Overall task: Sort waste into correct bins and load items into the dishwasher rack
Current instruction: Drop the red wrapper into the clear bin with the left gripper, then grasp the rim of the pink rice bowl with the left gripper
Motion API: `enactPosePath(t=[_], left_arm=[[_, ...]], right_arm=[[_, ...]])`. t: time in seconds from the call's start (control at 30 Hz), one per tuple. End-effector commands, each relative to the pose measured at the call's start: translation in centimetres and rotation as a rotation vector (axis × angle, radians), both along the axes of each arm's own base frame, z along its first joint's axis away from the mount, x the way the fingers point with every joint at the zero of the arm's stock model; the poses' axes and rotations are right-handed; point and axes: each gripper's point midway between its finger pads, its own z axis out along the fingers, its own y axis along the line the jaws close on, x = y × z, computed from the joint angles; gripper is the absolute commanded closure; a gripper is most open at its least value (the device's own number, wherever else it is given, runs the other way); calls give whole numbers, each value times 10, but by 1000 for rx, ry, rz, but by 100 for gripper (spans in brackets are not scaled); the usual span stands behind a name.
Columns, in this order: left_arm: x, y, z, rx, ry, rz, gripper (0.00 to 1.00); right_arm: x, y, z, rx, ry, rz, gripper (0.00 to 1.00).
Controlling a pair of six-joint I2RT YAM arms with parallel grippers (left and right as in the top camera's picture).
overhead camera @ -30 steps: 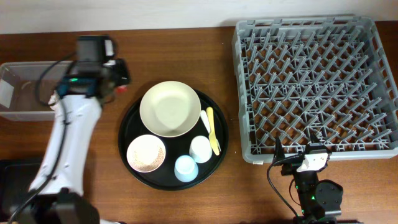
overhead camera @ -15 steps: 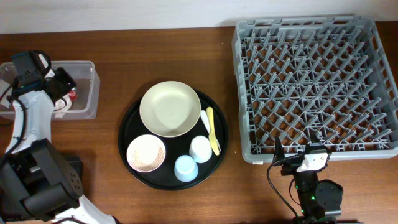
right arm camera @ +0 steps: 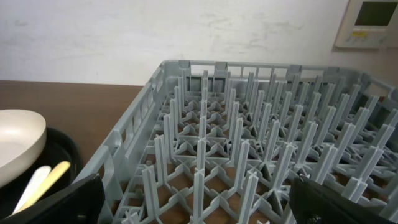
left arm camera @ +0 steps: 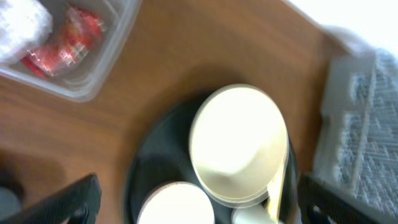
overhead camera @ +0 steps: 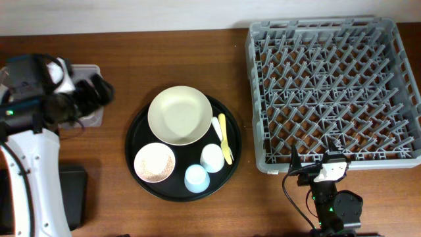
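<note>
In the left wrist view the crinkled red wrapper (left arm camera: pixel 68 34) and the white paper wad (left arm camera: pixel 18 22) lie inside the clear tub (left arm camera: pixel 109 59). My left gripper (overhead camera: pixel 99 95) hangs open and empty at the tub's right end (overhead camera: pixel 92 117), its fingers (left arm camera: pixel 74 199) spread wide. The cream bowl (overhead camera: pixel 179 115), pink bowl (overhead camera: pixel 154 162), white cup (overhead camera: pixel 212 158), blue cup (overhead camera: pixel 197 178) and pale cutlery (overhead camera: pixel 223 137) sit on the round black tray (overhead camera: pixel 135 135). My right gripper (overhead camera: pixel 318 160) stands open at the front edge of the grey rack (overhead camera: pixel 335 92).
A shallow black rectangular tray (overhead camera: pixel 72 197) lies at the lower left beside my left arm. The rack (right arm camera: pixel 249 143) fills the right wrist view, with the cream bowl (right arm camera: pixel 15 143) and cutlery (right arm camera: pixel 40 180) at its left. Bare wood separates tub, round tray and rack.
My left gripper carried the red wrapper left to the clear tub, opened and let it go there, then swung back right. The right arm has not moved.
</note>
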Motion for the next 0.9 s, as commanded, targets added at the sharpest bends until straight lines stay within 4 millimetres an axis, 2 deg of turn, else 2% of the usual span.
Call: enactPosePath(t=[0.0,0.07,0.1,0.13,0.27,0.3,0.33,0.37,0.53,0.6,0.67,0.77,0.87], left_arm=[[-34,-56,-20,-105,175,-135,1],[-58,-79,-28,-110,279,-201,1],[-66,-87,-31,-99,312,-230,4],[-74,-91,-35,-49,346,-252,15],[-100,-126,-45,13,424,-393,36],[-103,-134,-51,24,429,-426,43],[-107,-147,-62,33,437,-471,50],[-108,-151,-73,41,443,-489,52],[-118,-150,-117,31,517,-450,59],[-116,-141,-123,70,525,-392,60],[-110,-123,-126,150,529,-270,64],[-108,-121,-126,148,527,-225,68],[-103,-139,-125,172,480,-245,78]], right_arm=[[0,1,-2,7,4,1,2],[0,1,-2,7,4,0,2],[0,1,-2,7,4,0,2],[0,1,-2,7,4,1,2],[0,1,-2,7,4,1,2],[0,1,-2,7,4,0,2],[0,1,-2,7,4,1,2],[0,1,-2,7,4,0,2],[0,1,-2,7,4,1,2],[0,1,-2,7,4,1,2],[0,1,-2,7,4,0,2],[0,1,-2,7,4,1,2],[0,1,-2,7,4,0,2]])
